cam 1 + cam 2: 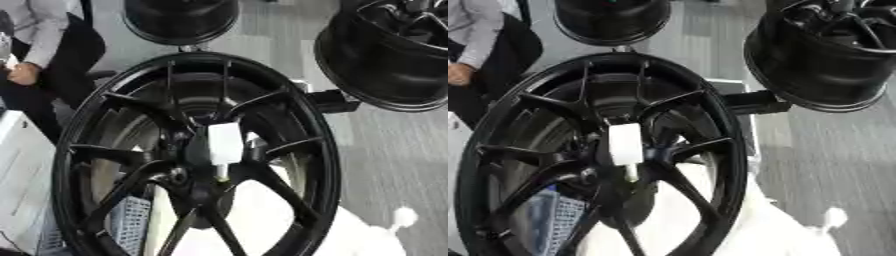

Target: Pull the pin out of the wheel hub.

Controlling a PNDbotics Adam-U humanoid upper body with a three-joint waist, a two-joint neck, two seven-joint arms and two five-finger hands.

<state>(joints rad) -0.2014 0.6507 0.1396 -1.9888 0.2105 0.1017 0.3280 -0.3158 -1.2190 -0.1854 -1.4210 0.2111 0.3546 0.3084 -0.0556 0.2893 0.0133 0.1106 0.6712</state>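
Nearest the camera, a large black alloy wheel (194,155) is seen lying flat, its thin spokes running in to the wheel hub (206,172) at its centre. A white pin (224,145) with a block-shaped head and a narrower pale tip below is seen seated at the hub, between the spoke roots; it has not been drawn out. Through the lower spokes a pale, blurred surface (262,220) can be made out, along with a grey meshed object (129,220) at the lower left; what these are cannot be told.

Neither robot hand is shown in either view, so nothing can be said of the fingers: whether they are spread or curled, or hold anything, cannot be told.

The task is judged to be at its opening step, with the reach not yet made. For the next move, a hand would need to be brought to the hub, the fingers closed on the pin's white head, and the pin drawn out along its own line, clear of the spokes.

Farther off, two more black wheels (820,55) are seen held up above the grey floor (394,165).
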